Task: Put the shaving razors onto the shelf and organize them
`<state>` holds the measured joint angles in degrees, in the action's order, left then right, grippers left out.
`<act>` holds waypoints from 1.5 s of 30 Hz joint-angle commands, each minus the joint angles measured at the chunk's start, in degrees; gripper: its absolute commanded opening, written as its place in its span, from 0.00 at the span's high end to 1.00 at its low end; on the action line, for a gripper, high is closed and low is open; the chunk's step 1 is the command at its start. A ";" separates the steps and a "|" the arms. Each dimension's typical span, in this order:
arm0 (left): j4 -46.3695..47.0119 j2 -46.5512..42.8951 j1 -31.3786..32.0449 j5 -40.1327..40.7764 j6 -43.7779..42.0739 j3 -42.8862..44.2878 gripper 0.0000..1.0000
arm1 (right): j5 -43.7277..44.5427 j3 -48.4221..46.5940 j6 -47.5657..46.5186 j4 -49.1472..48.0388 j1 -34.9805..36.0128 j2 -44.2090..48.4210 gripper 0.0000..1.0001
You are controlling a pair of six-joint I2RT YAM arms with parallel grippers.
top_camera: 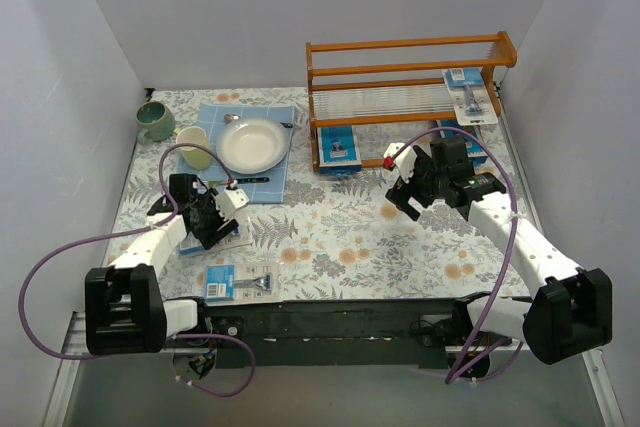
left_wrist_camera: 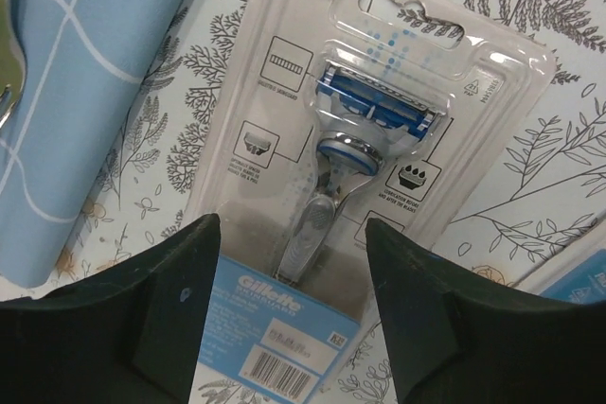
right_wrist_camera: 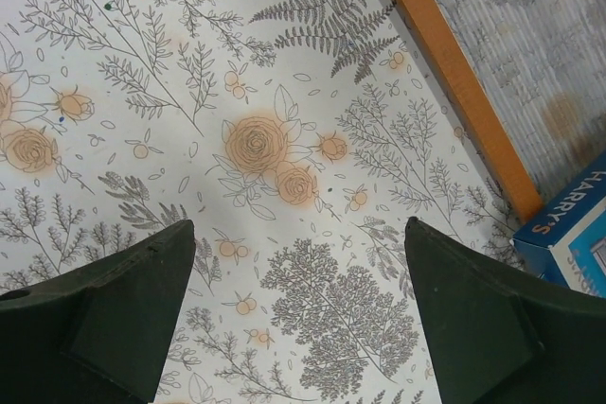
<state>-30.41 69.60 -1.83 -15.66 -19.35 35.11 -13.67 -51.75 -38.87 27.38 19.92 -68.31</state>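
**Left tool** [left_wrist_camera: 292,234] — fingers [left_wrist_camera: 180,328] spread, one on either side of the lower end of a razor pack [left_wrist_camera: 379,111]. I cannot tell whether the pads touch its edges. The pack lies flat on the table [left_wrist_camera: 540,186], card up, razor head pointing away from the tool. A blue cloth [left_wrist_camera: 85,92] lies off to this tool's left.

**Right tool** [right_wrist_camera: 298,262] — fingers spread, with only flowered table showing between them. The shelf [right_wrist_camera: 454,73] runs ahead and to the right of it, and a blue Harry's box [right_wrist_camera: 568,229] sits beside the right finger.

**Spare pack** [top_camera: 240,282] — flat on the table, behind my left tool, toward the arm bases.

**Shelf stock, beyond my right tool**
- far pack [top_camera: 467,77] and near pack [top_camera: 476,105] at the right end
- low pack [top_camera: 340,147] at the bottom left
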 commanded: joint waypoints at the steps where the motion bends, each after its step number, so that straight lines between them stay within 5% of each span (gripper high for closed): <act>1: 3.43 0.97 -0.20 -3.14 -4.02 -1.45 0.41 | -0.83 -1.61 4.33 0.31 0.64 0.20 0.01; 9: -7.90 2.12 3.47 -10.61 -12.62 -1.19 0.76 | -4.08 0.68 5.56 0.13 0.64 1.08 0.01; 14: -10.80 -3.93 10.69 -15.18 -17.20 2.06 0.79 | -9.61 1.82 12.57 -1.09 0.64 0.55 0.01; 19: -10.99 -6.76 24.57 -17.47 -22.64 6.01 0.86 | -16.39 1.12 19.52 -3.11 0.64 -2.34 0.02; 23: -8.71 -3.96 34.93 -17.39 -27.73 9.35 0.87 | -21.12 0.59 25.41 -6.88 0.38 -4.37 0.01; 30: -8.26 5.01 44.61 -15.45 -39.78 15.68 0.87 | -43.87 -1.69 45.27 -17.59 -0.32 -12.01 0.12; 38: -4.32 8.27 51.65 -13.78 -43.58 18.68 0.97 | -46.97 -2.57 55.13 -21.75 1.61 -18.78 0.17; 45: 2.81 8.45 58.16 -9.92 -35.76 18.42 0.98 | -39.25 -3.36 54.17 -17.36 7.93 -19.40 0.19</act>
<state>-33.04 78.54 53.10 -27.44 -58.19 51.81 -55.68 -52.36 14.66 8.97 24.69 -87.88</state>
